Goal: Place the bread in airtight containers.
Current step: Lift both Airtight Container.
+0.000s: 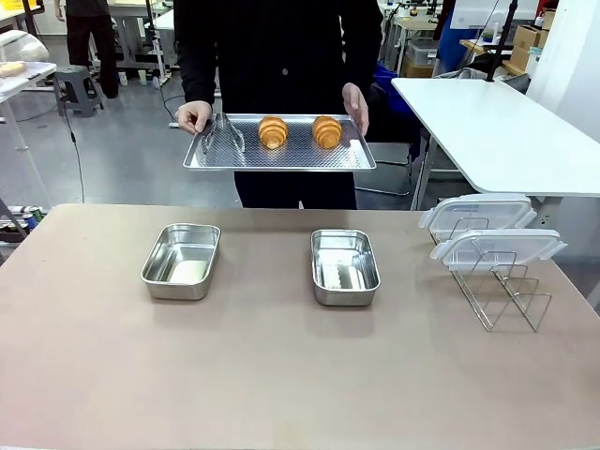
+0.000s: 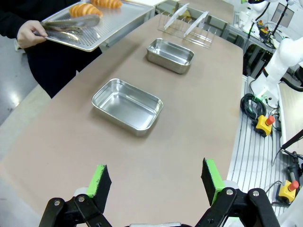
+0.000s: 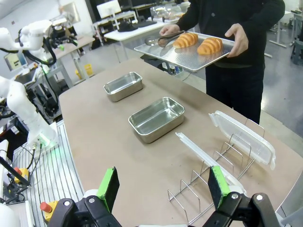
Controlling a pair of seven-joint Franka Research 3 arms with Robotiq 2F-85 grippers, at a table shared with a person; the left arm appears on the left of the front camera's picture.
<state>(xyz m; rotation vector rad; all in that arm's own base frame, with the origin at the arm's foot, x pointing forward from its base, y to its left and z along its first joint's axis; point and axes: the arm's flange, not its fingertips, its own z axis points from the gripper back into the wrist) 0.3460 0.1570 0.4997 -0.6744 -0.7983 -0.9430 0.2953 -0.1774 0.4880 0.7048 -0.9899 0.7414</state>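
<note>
**Operator:** What is the state of each pincer?

**Technician:** The left pincer (image 2: pixel 155 179) and the right pincer (image 3: pixel 163 185) both stand wide open and empty. They are raised over the robot's side of the surface (image 1: pixel 281 375) and touch nothing.

**Operator:** Why are the containers placed this way?

**Technician:** The left tin (image 1: pixel 182 262) and the right tin (image 1: pixel 345 267) rest uncovered, mouths up and well apart, one before each arm. This probably gives each piece of bread its own drop point. The two clear lids (image 1: pixel 480 214) rest tilted in the wire rack (image 1: pixel 506 295) at the robot's right. Kept off the tins, they leave the openings unobstructed, and their raised edges are likely easy to grasp.

**Operator:** Where is the bread?

**Technician:** Both croissants (image 1: pixel 273 131) lie side by side on the perforated tray (image 1: pixel 281 164), next to a pair of tongs (image 1: pixel 221 136). The person (image 1: pixel 281 56) at the far side holds the tray level by both ends, beyond the surface. Judgement: the tray is being presented for transfer, and loading has not begun.
</note>
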